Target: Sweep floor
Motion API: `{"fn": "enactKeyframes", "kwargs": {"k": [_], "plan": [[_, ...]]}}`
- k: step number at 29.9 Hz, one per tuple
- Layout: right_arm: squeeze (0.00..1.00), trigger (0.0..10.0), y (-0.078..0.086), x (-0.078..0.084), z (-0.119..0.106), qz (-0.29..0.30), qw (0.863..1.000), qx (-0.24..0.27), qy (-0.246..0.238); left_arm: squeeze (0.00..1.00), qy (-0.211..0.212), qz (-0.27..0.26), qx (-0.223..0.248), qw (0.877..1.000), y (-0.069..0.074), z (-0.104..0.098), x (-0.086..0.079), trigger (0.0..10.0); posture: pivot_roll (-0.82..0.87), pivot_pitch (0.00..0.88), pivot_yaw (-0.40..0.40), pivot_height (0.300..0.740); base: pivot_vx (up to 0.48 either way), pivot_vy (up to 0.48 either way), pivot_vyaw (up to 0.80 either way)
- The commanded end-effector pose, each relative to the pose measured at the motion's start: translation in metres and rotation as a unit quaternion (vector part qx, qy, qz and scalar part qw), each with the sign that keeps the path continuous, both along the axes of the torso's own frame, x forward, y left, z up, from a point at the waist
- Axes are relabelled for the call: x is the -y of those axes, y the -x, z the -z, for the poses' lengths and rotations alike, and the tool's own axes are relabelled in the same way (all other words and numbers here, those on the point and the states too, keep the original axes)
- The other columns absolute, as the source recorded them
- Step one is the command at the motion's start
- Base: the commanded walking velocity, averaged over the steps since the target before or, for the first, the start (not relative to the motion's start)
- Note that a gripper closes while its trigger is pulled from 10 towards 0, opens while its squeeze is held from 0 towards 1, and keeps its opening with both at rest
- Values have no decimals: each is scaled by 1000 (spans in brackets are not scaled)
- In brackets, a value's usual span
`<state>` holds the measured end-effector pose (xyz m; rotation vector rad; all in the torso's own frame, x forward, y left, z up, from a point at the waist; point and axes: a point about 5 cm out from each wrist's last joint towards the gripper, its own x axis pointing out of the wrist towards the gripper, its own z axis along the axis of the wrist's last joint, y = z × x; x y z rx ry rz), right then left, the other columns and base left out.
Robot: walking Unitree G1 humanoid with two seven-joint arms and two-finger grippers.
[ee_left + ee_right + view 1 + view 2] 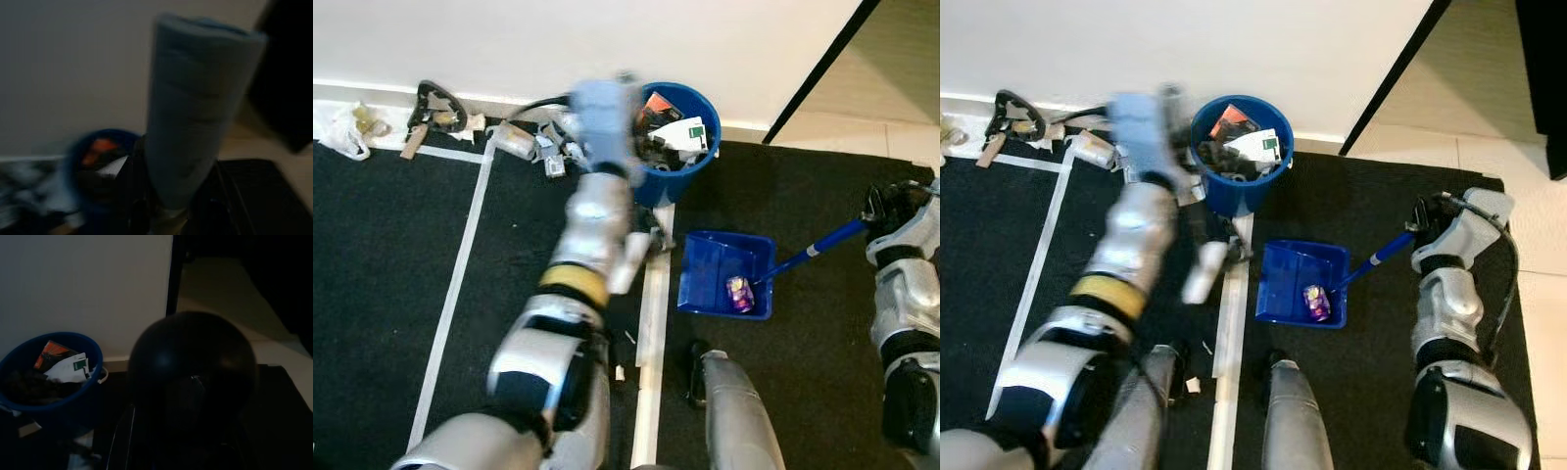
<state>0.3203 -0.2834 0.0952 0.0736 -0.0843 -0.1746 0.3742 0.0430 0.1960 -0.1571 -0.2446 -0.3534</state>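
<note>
My left arm reaches forward, blurred, and its gripper (pixel 599 117) is shut on a light-blue padded handle (pixel 195 122) just left of the blue bin (pixel 690 162). A white piece (pixel 629 262) shows below that arm; what it is cannot be made out. At the right, my right gripper (pixel 1430 223) is shut on the round black end (pixel 193 367) of the dustpan's blue handle (pixel 822 245). The blue dustpan (pixel 705 274) lies flat on the black mat, with a purple wrapper (pixel 739 294) in its near right corner.
The bin is piled with paper and packaging. Loose rubbish (pixel 533 142) lies along the wall to its left, with a black object (pixel 435 103) and a white bag (pixel 342 132) farther left. White tape lines (pixel 460 264) cross the mat. A dark door frame (pixel 822 64) and tiled floor (pixel 1410 108) lie to the right.
</note>
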Motion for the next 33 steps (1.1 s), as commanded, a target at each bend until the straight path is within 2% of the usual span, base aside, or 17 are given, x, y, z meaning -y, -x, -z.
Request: {"fn": "enactKeyframes", "kwargs": {"k": [1, 4, 5, 9, 14, 16, 17, 18, 19, 21, 22, 23, 24, 25, 26, 29, 33], "plan": [[0, 10000, 19, -11, 42, -12, 996, -84, -37, 0, 79, 60, -16, 995, 17, -7, 54, 10000, 131, 364, -2, 740, 0, 0, 0], [0, 10000, 21, -12, 45, -14, 995, -89, -37, 0, 100, 90, -23, 991, 27, -12, 74, 10000, 130, 362, 5, 740, 0, 0, 0], [0, 10000, 21, -12, 45, -14, 995, -89, -37, 0, 100, 90, -23, 991, 27, -12, 74, 10000, 130, 362, 5, 740, 0, 0, 0], [0, 10000, 22, -13, 47, -17, 995, -95, -38, 0, 110, 165, -45, 979, 55, -12, 108, 10000, 131, 346, 9, 740, 0, 0, 0], [0, 10000, 21, -14, 47, -16, 995, -94, -38, 0, 103, 192, -53, 975, 63, -12, 108, 10000, 130, 335, 9, 740, 0, 0, 0], [0, 10000, 20, -15, 45, -16, 995, -92, -38, 0, 74, 206, -39, 975, 62, -15, 91, 10000, 128, 310, 8, 740, 0, 0, 0], [0, 10000, 20, -15, 45, -16, 995, -92, -38, 0, 74, 206, -39, 975, 62, -15, 91, 10000, 128, 310, 8, 740, 0, 0, 0], [0, 10000, 19, -15, 45, -16, 995, -91, -41, 0, 52, 214, -36, 975, 60, -17, 72, 10000, 127, 294, 6, 740, 0, 0, 0], [0, 10000, 19, -15, 45, -16, 995, -91, -41, 0, 52, 214, -36, 975, 60, -17, 72, 10000, 127, 294, 6, 740, 0, 0, 0], [0, 10000, 18, -16, 45, -15, 995, -90, -46, 0, 2, 232, -32, 972, 56, -20, 29, 10000, 131, 264, -1, 740, 0, 0, 0], [0, 10000, 18, -16, 45, -15, 995, -90, -46, 0, 2, 232, -32, 972, 56, -20, 29, 10000, 131, 264, -1, 740, 0, 0, 0], [0, 10000, 19, -15, 46, -12, 994, -91, -52, 0, -16, 235, -36, 971, 56, -21, 5, 10000, 136, 245, -3, 740, 0, 0, 0], [0, 10000, 22, -13, 49, 0, 994, -91, -67, 0, -33, 223, -43, 973, 59, -28, -38, 10000, 149, 210, -19, 740, 0, 0, 0], [0, 10000, 22, -13, 49, 0, 994, -91, -67, 0, -33, 223, -43, 973, 59, -28, -38, 10000, 149, 210, -19, 740, 0, 0, 0], [0, 10000, 25, -11, 51, 11, 993, -91, -76, 0, -40, 202, -42, 978, 64, -36, -66, 10000, 156, 196, -25, 740, 0, 0, 0], [0, 10000, 29, -7, 54, 30, 991, -89, -93, 0, -51, 169, -40, 983, 67, -38, -94, 10000, 165, 175, -27, 740, 0, 0, 0], [0, 10000, 32, -4, 56, 42, 990, -89, -101, 0, -64, 139, -41, 987, 69, -37, -112, 10000, 172, 145, -30, 740, 0, 0, 0]]}}
